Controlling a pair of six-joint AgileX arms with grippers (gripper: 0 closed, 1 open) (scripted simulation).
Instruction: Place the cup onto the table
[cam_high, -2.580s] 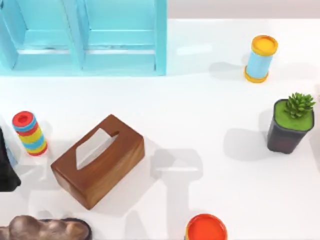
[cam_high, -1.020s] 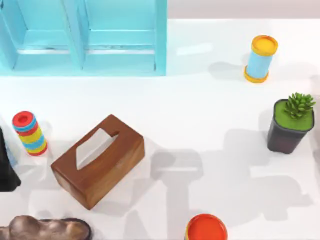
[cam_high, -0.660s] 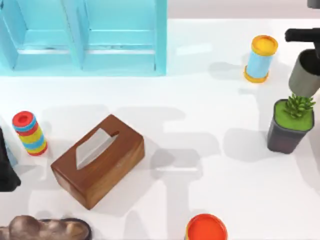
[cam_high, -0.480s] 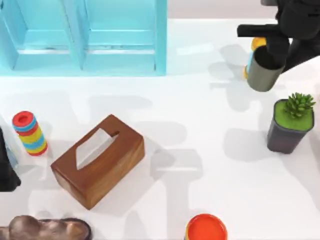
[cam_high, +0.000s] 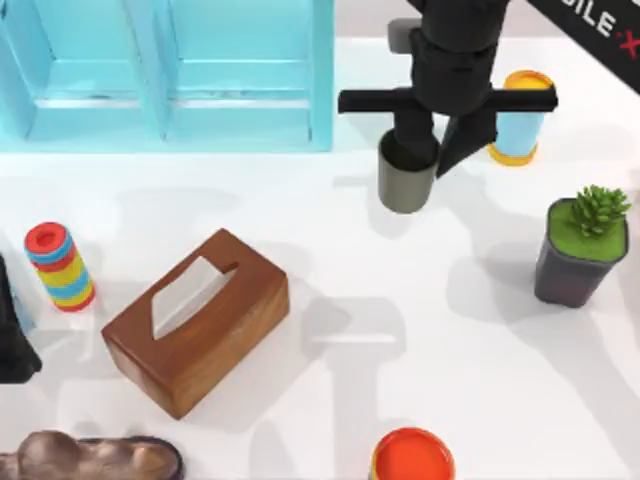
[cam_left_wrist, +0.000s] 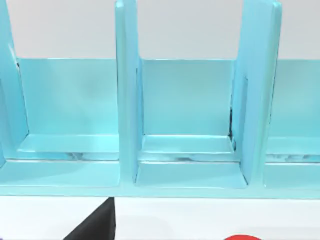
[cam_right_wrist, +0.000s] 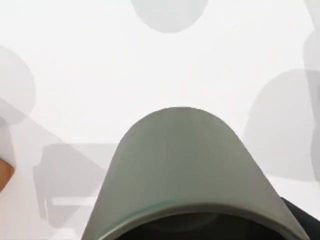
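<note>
Grey-green handleless tapered cup (cam_high: 406, 183), clamped at its rim in the right pincer (cam_high: 436, 140), hangs over the glossy white worktop (cam_high: 430, 340) beside the light-blue cabinet (cam_high: 165, 75); released high, it could topple.

We've got a light-blue cabinet (cam_high: 165, 75) with open shelves up at eleven o'clock, a pale wall strip (cam_high: 480, 15) along twelve, and soft grey shadows spreading beneath bright overhead light.
</note>
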